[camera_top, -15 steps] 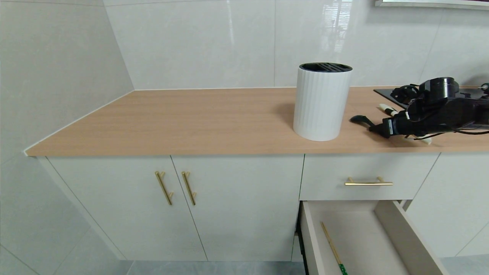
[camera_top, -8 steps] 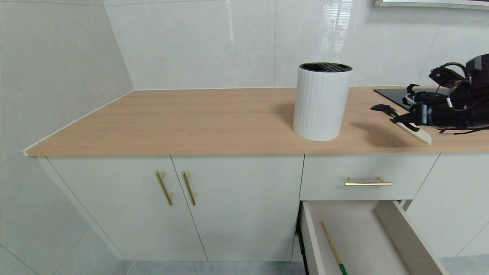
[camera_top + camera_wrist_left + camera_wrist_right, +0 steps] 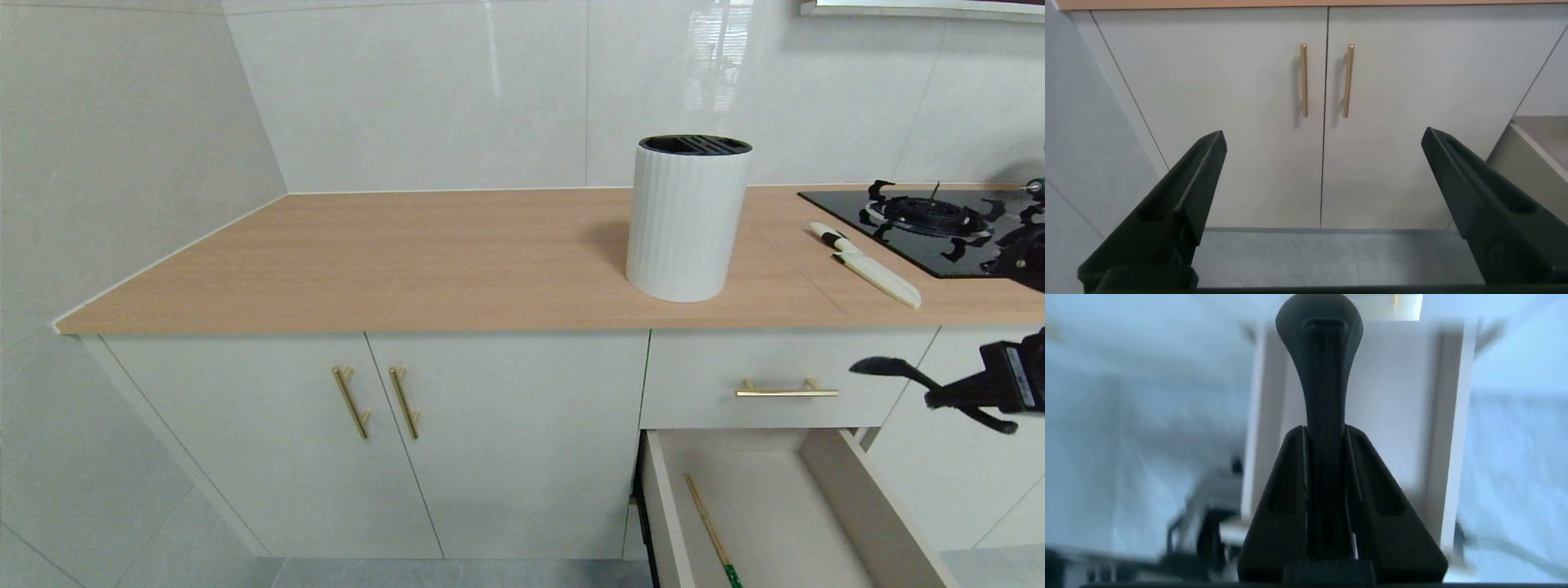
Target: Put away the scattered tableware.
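The countertop (image 3: 408, 261) isn't cleared yet: the drawer (image 3: 865, 498) stands open, the left gripper (image 3: 1323, 204) gapes empty, the right gripper (image 3: 947, 400) clamps the black spoon (image 3: 890, 369) over the drawer's right edge, the knife (image 3: 867, 266) waits near the counter's front edge, and the chopsticks (image 3: 707, 516) lie stowed.

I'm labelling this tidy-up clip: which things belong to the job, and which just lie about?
Job: utensil in right gripper, knife, chopsticks, open drawer, probably the slotted holder.
Lying about: hob, cupboard doors.
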Tool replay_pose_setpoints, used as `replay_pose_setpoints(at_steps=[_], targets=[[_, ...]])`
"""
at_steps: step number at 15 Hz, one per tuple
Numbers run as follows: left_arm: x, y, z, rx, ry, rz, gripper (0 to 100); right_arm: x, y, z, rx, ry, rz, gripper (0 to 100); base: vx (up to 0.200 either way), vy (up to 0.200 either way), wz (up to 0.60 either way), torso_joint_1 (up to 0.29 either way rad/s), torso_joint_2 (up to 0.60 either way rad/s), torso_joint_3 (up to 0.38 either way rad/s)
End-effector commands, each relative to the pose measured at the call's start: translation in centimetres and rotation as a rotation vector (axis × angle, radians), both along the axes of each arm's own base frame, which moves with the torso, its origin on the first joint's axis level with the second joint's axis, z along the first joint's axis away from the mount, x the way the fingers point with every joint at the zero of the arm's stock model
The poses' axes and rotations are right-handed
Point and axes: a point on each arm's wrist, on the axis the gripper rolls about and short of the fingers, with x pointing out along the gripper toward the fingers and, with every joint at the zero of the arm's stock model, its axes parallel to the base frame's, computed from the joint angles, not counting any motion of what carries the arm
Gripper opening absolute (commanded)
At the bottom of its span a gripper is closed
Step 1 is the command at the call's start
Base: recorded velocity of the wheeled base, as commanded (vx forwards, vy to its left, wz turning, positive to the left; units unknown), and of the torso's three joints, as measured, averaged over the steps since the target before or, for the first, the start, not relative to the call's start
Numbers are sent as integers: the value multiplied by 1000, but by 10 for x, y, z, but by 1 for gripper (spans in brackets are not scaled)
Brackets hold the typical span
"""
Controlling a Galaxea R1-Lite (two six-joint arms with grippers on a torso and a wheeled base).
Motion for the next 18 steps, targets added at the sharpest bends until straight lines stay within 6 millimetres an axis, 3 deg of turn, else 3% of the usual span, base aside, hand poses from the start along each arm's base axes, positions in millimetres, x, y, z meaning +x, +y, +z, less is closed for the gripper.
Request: replay_pose_setpoints(at_steps=[1,4,8,18], targets=[[0,0,0,-1,-1,1,100,-27,12,-27,-33,77,36,0,0,0,0,0,0,0],[0,0,0,-1,-1,1,100,-20,13,-56,-38,101,36,0,0,0,0,0,0,0],[0,0,0,-1,-1,1,100,8,13,-89,-46,184,34,0,0,0,0,-32,98,70],[0,0,0,-1,-1,1,100,68,15,-137,-83,135,49,0,0,0,0,-104,436,326]])
